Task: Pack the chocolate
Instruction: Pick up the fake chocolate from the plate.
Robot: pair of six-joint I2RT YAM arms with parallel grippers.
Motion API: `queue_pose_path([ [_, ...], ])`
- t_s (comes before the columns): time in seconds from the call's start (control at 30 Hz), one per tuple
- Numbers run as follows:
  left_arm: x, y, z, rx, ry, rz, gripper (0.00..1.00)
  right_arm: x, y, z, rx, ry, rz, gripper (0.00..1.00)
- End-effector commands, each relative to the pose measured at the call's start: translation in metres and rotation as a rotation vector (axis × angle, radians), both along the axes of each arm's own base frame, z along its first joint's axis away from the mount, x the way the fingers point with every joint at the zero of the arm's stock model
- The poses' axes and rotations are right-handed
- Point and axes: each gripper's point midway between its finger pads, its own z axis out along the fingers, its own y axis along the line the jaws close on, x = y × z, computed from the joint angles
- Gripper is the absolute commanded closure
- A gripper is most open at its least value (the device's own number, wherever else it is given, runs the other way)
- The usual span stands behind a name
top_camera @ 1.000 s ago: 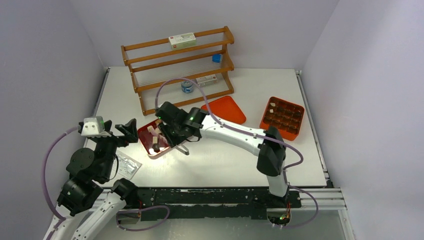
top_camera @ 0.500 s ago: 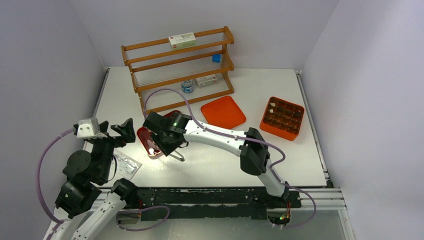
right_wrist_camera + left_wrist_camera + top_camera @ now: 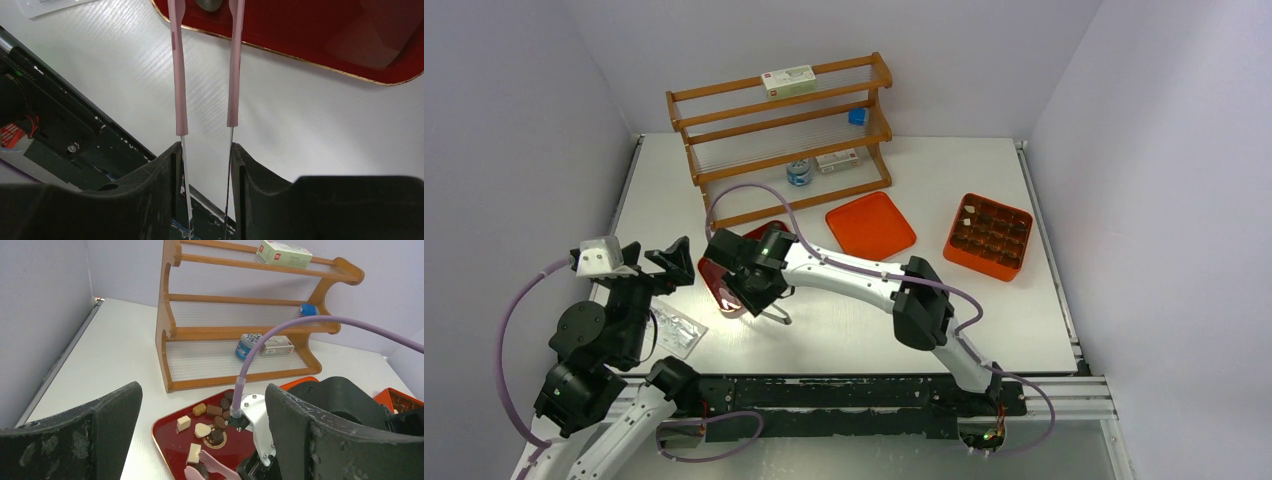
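Observation:
The chocolate (image 3: pixel 202 430) lies as several dark, light-brown and cream blocks on the dark red tray (image 3: pixel 167 446), left of the table's middle. My right gripper (image 3: pixel 206 150) is shut on the pink tongs (image 3: pixel 178 75) and hovers over the tray's near edge (image 3: pixel 746 280). The tong tips straddle a dark chocolate (image 3: pixel 209 4), also seen in the left wrist view (image 3: pixel 202 471); I cannot tell if they pinch it. My left gripper (image 3: pixel 202 440) is open and empty, just left of the tray (image 3: pixel 656 262). The orange compartment box (image 3: pixel 989 235) at right holds two cream pieces (image 3: pixel 969 212).
An orange lid (image 3: pixel 871 224) lies between tray and box. A wooden rack (image 3: pixel 784 130) with small boxes and a jar stands at the back. A clear plastic bag (image 3: pixel 676 328) lies near the left arm. The right arm's purple cable (image 3: pixel 280 330) arcs over the tray.
My right arm has come down and slightly toward the near edge of the tray with the tongs. My left gripper has barely moved.

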Motion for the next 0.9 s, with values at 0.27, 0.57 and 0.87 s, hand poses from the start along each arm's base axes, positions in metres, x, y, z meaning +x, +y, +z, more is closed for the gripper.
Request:
queue_pose_path([
  [0.27,-0.006,0.006,0.012,-0.022,-0.042,0.009,0.02,0.003,0.002,-0.007,-0.049,-0.019,0.017,0.60],
  [0.57,-0.007,0.006,0.012,-0.021,-0.043,0.011,0.02,0.006,0.000,-0.007,-0.055,-0.035,0.010,0.66],
  [0.87,-0.006,0.005,0.011,-0.020,-0.041,0.008,0.02,0.011,-0.008,0.011,-0.026,-0.075,-0.029,0.70],
])
